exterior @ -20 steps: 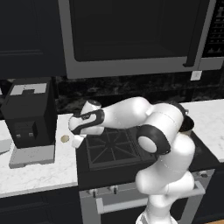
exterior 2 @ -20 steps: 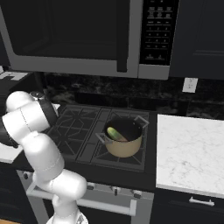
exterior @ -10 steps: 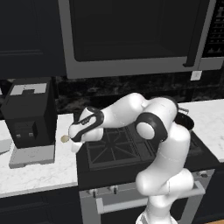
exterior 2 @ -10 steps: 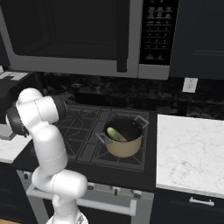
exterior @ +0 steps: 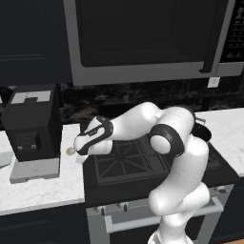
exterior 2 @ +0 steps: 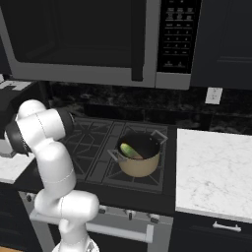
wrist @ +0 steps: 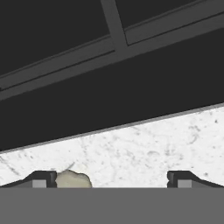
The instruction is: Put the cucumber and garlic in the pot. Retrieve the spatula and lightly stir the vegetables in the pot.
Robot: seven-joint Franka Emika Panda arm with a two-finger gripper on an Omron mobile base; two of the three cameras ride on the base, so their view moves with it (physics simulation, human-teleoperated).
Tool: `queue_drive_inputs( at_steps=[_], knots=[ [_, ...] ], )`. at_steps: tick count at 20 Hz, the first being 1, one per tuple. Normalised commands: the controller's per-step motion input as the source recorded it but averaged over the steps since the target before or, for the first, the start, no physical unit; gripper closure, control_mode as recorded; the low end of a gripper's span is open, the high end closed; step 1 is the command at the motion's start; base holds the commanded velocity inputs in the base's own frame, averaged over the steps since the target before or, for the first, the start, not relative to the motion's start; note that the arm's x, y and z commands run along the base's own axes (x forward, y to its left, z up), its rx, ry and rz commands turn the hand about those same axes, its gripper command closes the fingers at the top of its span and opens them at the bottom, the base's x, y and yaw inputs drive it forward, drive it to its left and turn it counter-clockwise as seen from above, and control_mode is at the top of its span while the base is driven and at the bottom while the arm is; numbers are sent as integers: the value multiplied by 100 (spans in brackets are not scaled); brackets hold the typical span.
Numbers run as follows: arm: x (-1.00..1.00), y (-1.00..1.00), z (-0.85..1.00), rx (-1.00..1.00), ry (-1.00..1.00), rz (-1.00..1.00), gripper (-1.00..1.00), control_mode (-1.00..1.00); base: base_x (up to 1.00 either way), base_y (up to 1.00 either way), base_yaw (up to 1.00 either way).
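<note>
Gripper [wrist: 111, 179]: lowered further toward garlic [wrist: 72, 179] left of stove [exterior: 128, 159], jaws spread wide, nothing held. Cucumber [exterior 2: 129, 150]: unmoved in pot [exterior 2: 139, 165].

Colour rundown for you: the table [exterior: 43, 188] is white marble with faint grey veining, and you can see the same speckled white up close in the hand view. The garlic [wrist: 72, 180] sitting on it is a pale beige-olive lump. Your pot [exterior 2: 139, 165] has cream-tan walls with a dark inside, and the cucumber [exterior 2: 130, 150] in it is yellow-green with darker green mottling. The stove [exterior: 131, 159] is black with dark grey grates. The coffee machine [exterior: 31, 124] is black on a grey base. The microwave [exterior 2: 98, 39] is dark with a silvery-grey frame. The arm [exterior: 176, 143] is white with dark joints.
</note>
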Motion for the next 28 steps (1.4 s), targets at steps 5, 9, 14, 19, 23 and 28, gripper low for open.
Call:
queue_drive_inputs(
  at_steps=[5,9,14,19,23,28],
  knots=[
    [7,53,47,-1,8,-27,-100,-100,0,0,0],
    [14,71,29,-4,12,-27,-100,-100,0,0,0],
    [17,87,45,-4,11,-27,-100,-100,0,0,0],
    [3,67,77,-1,9,-24,-100,-100,0,0,0],
    [-3,28,100,0,9,-16,-100,-100,0,0,0],
    [-32,6,100,0,6,-9,-100,-100,0,0,0]
  ],
)
